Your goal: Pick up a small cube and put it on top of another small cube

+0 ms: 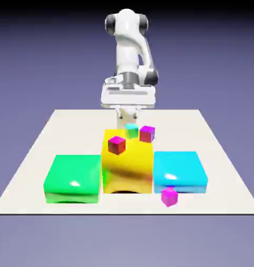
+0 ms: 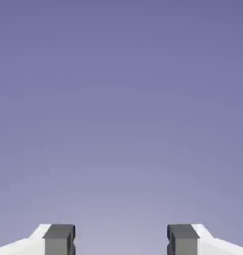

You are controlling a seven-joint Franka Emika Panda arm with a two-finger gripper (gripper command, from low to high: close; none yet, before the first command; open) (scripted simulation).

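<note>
Small cube (image 1: 169, 196), all magenta, on counter (image 1: 35, 172) at 6 o'clock edge, just in front of cyan block (image 1: 179, 169). Probably light, rigid, smooth-faced; grip opposite side faces, centred. Hand (image 2: 121, 240) wide apart, empty, seeing only backdrop; exact height hard to judge.

The tabletop (image 1: 61, 125) is cream against a plain blue-violet backdrop (image 1: 24, 52); the arm (image 1: 130, 47) is white with dark grey joints. Three glossy big blocks sit in a row — green block (image 1: 72, 177), yellow block (image 1: 127, 164), cyan block (image 1: 179, 171). The small cube (image 1: 169, 196) near the tabletop's front edge is bright magenta all over; another small cube (image 1: 117, 145) has a magenta top and red sides; a third cube (image 1: 147, 133) is magenta over purplish-red; a tiny cube (image 1: 132, 130) is teal-green. In the hand view the fingertips (image 2: 59, 239) are dark grey on white.
</note>
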